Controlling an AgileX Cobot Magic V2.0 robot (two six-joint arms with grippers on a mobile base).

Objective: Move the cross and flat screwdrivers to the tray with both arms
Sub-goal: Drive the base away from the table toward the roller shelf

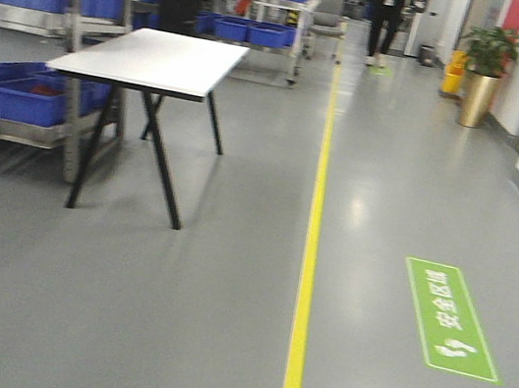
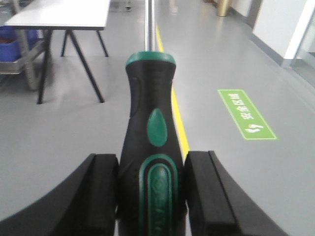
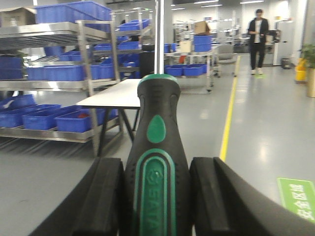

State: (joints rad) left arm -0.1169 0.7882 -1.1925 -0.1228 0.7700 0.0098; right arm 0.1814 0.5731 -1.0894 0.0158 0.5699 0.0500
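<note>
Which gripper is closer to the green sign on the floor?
Right, probably. The green floor sign lies close, ahead and right of the right gripper, cut off by the picture's edge. From the left gripper it looks smaller, less far to the right. Each grips a screwdriver.

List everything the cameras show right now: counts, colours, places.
Screwdrivers: two, black handles with green accents, one in each gripper.
Grey tray: none in view.
Table: one, white top, black legs, left of the aisle.
Bins: many, blue, on metal shelving at left.
Floor line: one, yellow, running down the aisle.
Floor sign: one, green, right of the line.
Potted plant: one, green, in a gold pot, far right.
Person: one, dark clothes, far end of the aisle.
Left gripper: one, black fingers, shut on a screwdriver handle.
Right gripper: one, black fingers, likewise shut.
</note>
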